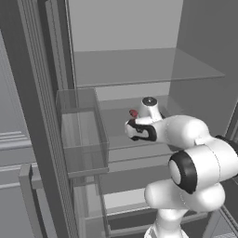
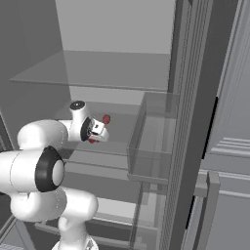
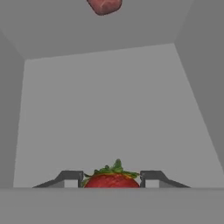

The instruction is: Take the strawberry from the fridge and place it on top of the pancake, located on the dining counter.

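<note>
In the hand view a red strawberry (image 3: 111, 180) with green leaves sits right between my gripper's (image 3: 111, 177) two dark fingertips, which press against its sides. My arm reaches into the open fridge (image 1: 139, 65), and the hand (image 1: 139, 130) hovers low over a clear middle shelf (image 2: 122, 129). The pancake and the dining counter are out of view.
A reddish lump (image 3: 104, 6) lies farther back on the same shelf, also seen beside the hand (image 1: 133, 113) (image 2: 106, 118). A clear door bin (image 1: 81, 135) (image 2: 151, 141) juts out from the open fridge door. Another clear shelf (image 2: 97, 73) spans above.
</note>
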Available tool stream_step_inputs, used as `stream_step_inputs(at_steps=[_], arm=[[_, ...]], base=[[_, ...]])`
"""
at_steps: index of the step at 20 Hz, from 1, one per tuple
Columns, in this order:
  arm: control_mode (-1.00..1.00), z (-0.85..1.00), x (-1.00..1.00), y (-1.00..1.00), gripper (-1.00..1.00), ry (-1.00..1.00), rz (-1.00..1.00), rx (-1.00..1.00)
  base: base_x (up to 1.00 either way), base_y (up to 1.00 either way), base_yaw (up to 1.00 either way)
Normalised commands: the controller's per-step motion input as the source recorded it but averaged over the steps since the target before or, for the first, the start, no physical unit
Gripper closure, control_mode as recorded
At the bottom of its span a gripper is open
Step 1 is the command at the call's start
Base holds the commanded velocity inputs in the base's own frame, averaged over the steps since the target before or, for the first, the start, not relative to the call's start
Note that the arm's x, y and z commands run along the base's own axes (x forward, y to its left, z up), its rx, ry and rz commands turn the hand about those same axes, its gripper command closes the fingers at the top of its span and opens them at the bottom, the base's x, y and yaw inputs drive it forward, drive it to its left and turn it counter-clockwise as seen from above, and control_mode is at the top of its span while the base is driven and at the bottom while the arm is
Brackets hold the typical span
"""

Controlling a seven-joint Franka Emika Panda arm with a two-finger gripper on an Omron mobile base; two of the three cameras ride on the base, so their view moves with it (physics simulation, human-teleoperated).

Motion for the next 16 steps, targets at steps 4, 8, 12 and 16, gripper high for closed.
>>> stream_step_inputs(at_steps=[4,8,12,16], arm=[[-1.00,0.00,-0.44,0.00,1.00,-0.03,0.00,0.00],[-1.00,0.29,-0.85,-0.22,1.00,-0.02,0.08,0.00],[-1.00,0.67,-1.00,-0.10,1.00,-0.07,0.08,0.00],[-1.00,1.00,-1.00,0.00,1.00,-0.01,0.04,0.00]], base=[[0.00,0.00,0.00],[0.00,0.00,0.00],[0.00,0.00,0.00],[0.00,0.00,0.00]])
